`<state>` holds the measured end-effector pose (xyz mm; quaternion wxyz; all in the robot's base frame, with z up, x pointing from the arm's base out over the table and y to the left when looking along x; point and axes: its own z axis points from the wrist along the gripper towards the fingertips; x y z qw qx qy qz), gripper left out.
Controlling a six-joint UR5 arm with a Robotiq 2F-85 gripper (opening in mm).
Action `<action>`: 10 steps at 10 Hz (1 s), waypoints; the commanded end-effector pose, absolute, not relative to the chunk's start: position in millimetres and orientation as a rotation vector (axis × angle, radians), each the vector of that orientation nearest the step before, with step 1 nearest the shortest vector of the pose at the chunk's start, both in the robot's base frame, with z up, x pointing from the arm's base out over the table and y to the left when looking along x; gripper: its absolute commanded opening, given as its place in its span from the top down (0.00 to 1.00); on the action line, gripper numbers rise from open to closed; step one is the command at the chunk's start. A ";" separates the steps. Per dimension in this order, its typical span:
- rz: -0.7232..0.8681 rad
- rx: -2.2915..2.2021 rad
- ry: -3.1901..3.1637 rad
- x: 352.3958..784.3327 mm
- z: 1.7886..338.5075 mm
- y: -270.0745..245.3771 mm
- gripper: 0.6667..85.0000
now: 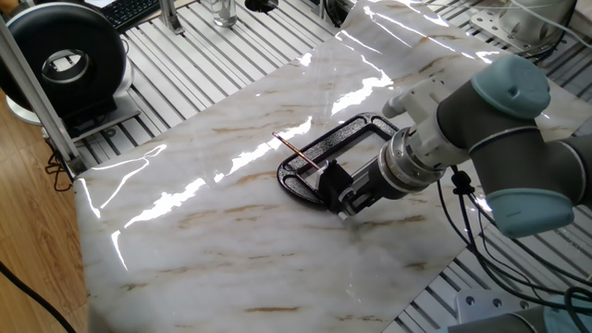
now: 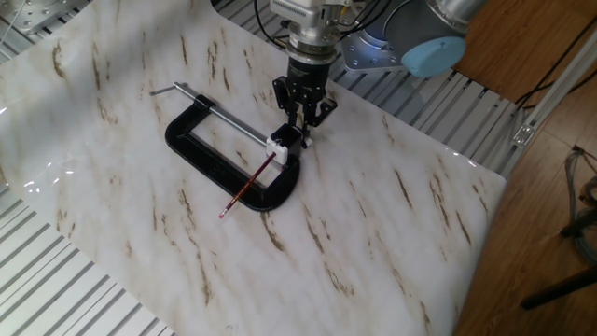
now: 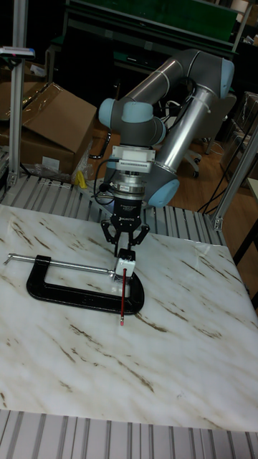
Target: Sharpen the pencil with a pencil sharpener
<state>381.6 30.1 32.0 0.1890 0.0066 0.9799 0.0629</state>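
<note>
The reddish-brown pencil [image 2: 250, 185] slants out of the small white-topped pencil sharpener [image 2: 281, 142]; the gripper [image 2: 305, 119] hovers just behind, jaws spread.

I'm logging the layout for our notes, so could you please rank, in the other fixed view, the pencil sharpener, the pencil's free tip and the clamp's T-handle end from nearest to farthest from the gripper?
1. Pencil sharpener, directly below the gripper.
2. Pencil's free tip, past the clamp frame, toward the near left.
3. T-handle end, far left at the rod's end.
</note>
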 end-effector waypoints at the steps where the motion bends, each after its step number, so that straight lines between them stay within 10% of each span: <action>1: 0.178 0.043 2.757 376.6 34.1 32.6 0.58; 10: 0.178 0.025 2.730 384.4 25.7 31.9 0.61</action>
